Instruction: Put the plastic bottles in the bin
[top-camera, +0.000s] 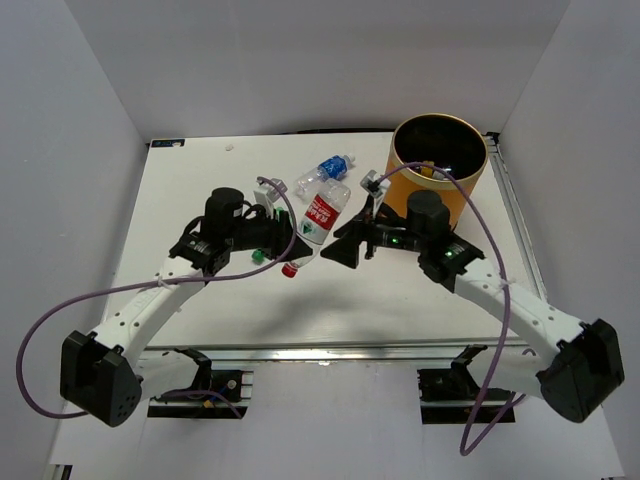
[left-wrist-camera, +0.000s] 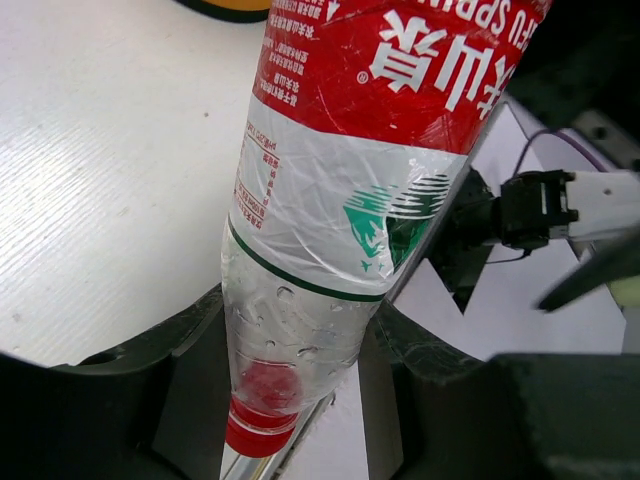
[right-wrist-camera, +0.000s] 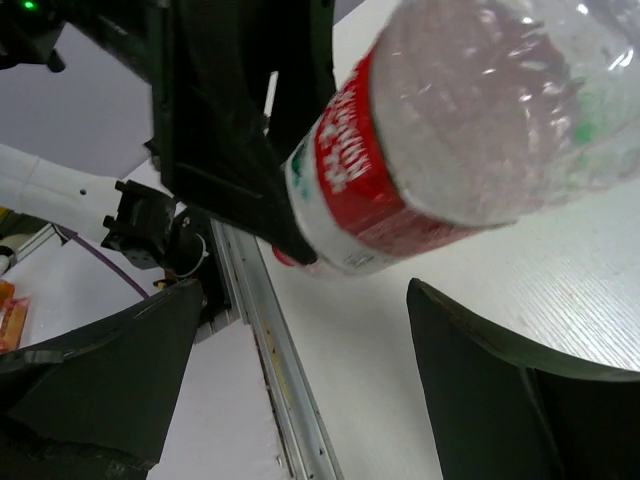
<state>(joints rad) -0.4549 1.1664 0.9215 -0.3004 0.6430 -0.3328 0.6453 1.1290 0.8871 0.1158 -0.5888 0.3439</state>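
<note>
Checking state now. Left pincer (top-camera: 297, 246) is clenched on the red-label bottle (top-camera: 322, 212), gripping the clear neck end just above the red cap (top-camera: 290, 270). Left wrist view confirms it: the 2 fingers (left-wrist-camera: 150, 375) press on either side of the bottle's shoulder below the label, base nearest the camera, cap pointing away. The bottle is held over the middle of the surface (top-camera: 180, 200), slightly toward the far edge, slanting from the cap up toward the far right corner. It is lifted off the surface.

Right pincer (top-camera: 336, 246) is released, jaws spread wide, holding nothing. It faces the left pincer from the right, just beside the same bottle. Right wrist view shows the bottle's base and red label above and between its fingers (right-wrist-camera: 520, 390), with no contact on either side.

1 more bottle, the blue-label bottle (top-camera: 335, 166), lies on its side near the far edge, just beyond the red-label one and left of the bin (top-camera: 455, 205).

The bin stands upright at the far right corner of the surface, orange wall, black inside. Something pale shows inside it, too small to identify.
</note>
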